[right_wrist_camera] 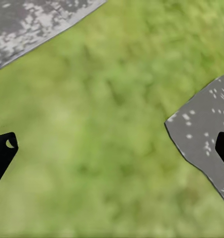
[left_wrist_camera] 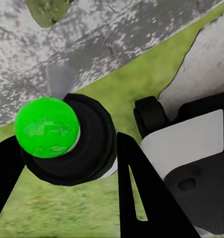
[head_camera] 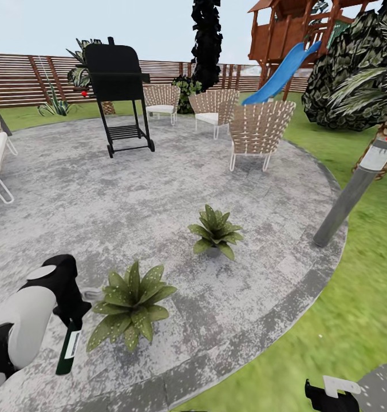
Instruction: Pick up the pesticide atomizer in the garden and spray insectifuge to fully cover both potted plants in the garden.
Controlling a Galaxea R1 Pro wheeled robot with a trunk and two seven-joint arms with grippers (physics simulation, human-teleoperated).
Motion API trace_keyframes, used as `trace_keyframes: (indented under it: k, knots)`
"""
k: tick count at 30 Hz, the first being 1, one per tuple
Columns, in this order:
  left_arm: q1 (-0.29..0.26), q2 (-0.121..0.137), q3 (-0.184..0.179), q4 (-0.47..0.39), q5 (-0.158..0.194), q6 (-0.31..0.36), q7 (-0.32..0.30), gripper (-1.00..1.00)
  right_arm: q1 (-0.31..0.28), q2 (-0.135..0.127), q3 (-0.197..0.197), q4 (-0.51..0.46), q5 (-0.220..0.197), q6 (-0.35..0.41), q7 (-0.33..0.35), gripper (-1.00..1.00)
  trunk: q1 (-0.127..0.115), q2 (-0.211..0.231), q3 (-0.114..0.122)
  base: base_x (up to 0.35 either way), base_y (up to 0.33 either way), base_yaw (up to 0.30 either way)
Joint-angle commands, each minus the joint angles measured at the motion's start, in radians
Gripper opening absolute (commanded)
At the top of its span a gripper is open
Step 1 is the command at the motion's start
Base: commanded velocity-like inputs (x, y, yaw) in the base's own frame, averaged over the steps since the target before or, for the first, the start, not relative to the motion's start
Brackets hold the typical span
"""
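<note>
Left gripper (head_camera: 67,320), low at the left of the head view, is clamping the atomizer (head_camera: 69,348); in the left wrist view I'm seeing the bottle's bright green tip (left_wrist_camera: 47,127) wedged between the dark fingers (left_wrist_camera: 136,193). Right gripper (right_wrist_camera: 112,148) is hanging wide open over lawn (right_wrist_camera: 112,124), holding nothing. I'm judging that pickup is done and spraying is the step in hand: the near plant (head_camera: 130,306) is sitting just beside the bottle, lower left of centre, and the far plant (head_camera: 216,232) is waiting mid-frame, both on the patio (head_camera: 130,189). The bottle looks to be hanging body-down in the head view, so next I'm needing to aim the nozzle at the near rosette. Each plant is filling a small pot; only the far one's pot (head_camera: 214,252) is peeking out under the leaves.
</note>
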Motion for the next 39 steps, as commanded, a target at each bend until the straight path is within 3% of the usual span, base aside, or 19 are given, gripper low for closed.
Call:
trace_keyframes:
  k: [1,13,22,29,35,39]
  knots:
    - [-0.003,-0.003,0.007,0.000,-0.011,0.008,-0.008,-1.00,-0.001,0.000,-0.007,0.002,0.011,-0.005,-0.003,1.00,0.000,0.000,-0.001,0.000,0.000,0.004]
    - [-0.016,-0.021,0.006,-0.002,-0.016,-0.012,-0.008,-1.00,-0.001,0.004,-0.007,0.002,0.011,-0.006,-0.004,1.00,0.000,0.000,-0.001,0.028,-0.017,0.236]
    - [-0.016,-0.042,-0.002,-0.003,-0.017,-0.036,-0.008,-1.00,-0.001,0.003,-0.008,0.002,0.010,-0.006,-0.004,1.00,0.000,0.000,-0.001,0.128,-0.236,0.035]
    - [-0.021,-0.043,-0.015,-0.005,-0.016,-0.035,-0.008,-1.00,-0.001,0.003,-0.007,0.002,0.011,-0.006,-0.004,1.00,0.000,0.000,-0.001,-0.073,-0.297,0.000]
    - [-0.084,-0.043,-0.014,0.000,-0.016,-0.035,-0.008,-1.00,-0.001,0.004,-0.007,0.002,0.011,-0.006,-0.004,1.00,0.000,0.000,-0.001,-0.082,-0.298,0.129]
    - [-0.093,-0.043,-0.014,0.004,-0.016,-0.035,-0.008,-1.00,-0.001,0.004,-0.007,0.002,0.011,-0.006,-0.004,1.00,0.000,0.000,-0.001,-0.009,-0.305,0.266]
